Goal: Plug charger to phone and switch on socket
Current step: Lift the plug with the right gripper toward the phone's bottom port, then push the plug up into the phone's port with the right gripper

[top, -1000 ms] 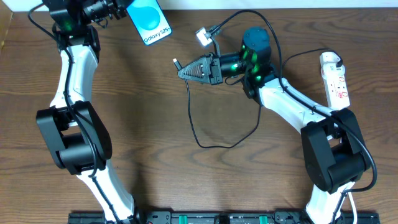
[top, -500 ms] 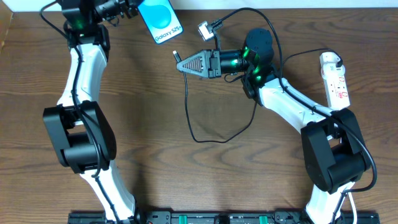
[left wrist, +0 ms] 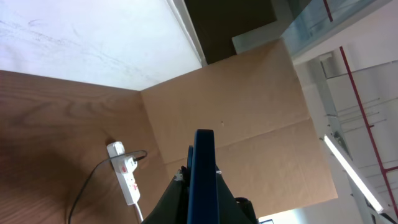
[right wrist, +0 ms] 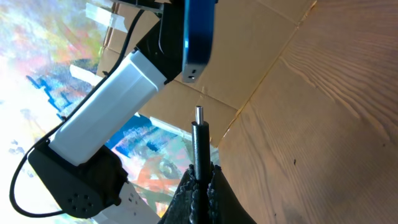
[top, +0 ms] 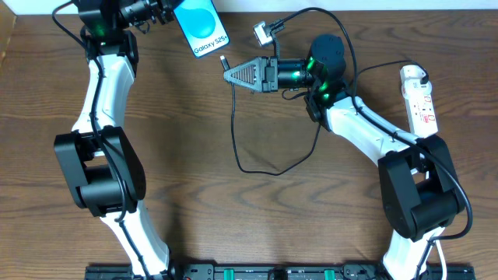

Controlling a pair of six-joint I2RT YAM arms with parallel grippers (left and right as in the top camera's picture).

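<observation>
overhead, we see the left gripper point(top: 168, 11) clamping the phone point(top: 201, 28) at the far edge and the right gripper point(top: 229, 75) pinching the charger point(top: 234, 132) by its tip just short of it; if misaligned, we could scrape past the port point(right wrist: 193, 72).

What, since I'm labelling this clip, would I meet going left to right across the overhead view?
left gripper → phone, which it holds → right gripper, shut on the charger → socket
</observation>
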